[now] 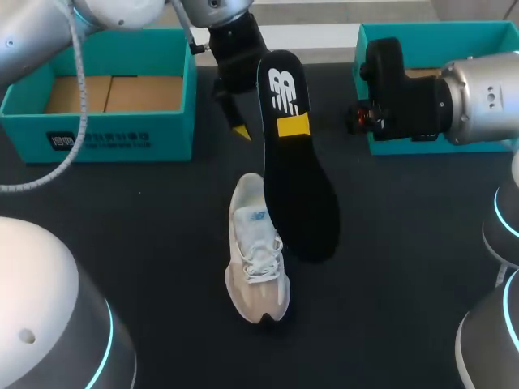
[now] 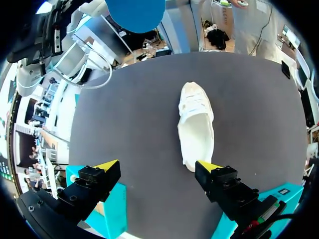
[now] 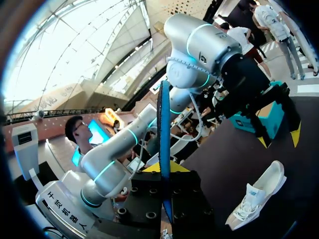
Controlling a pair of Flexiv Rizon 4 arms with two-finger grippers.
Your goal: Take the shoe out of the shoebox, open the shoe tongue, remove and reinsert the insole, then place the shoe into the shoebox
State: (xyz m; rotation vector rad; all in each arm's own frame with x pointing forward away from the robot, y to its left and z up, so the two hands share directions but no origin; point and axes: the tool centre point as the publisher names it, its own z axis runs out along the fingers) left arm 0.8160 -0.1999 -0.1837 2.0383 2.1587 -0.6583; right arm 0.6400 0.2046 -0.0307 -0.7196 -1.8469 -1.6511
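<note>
A white shoe point(image 1: 258, 253) lies on the black table, laces up, its toe toward the front edge. The black insole point(image 1: 298, 162) hangs upright above and just right of it, with my right gripper point(image 1: 293, 126) shut on its upper part; one yellow tip shows against it. In the right wrist view the insole point(image 3: 163, 129) stands edge-on between the yellow tips point(image 3: 172, 167). My left gripper point(image 2: 158, 167) is open and empty, hovering behind the shoe point(image 2: 196, 124) near its heel. One teal shoebox point(image 1: 105, 142) stands open at the back left.
A second teal box point(image 1: 474, 36) sits at the back right, partly hidden behind my right arm point(image 1: 438, 93). My left arm point(image 1: 231, 49) reaches in between the two boxes. Bare black table point(image 1: 146, 243) lies to both sides of the shoe.
</note>
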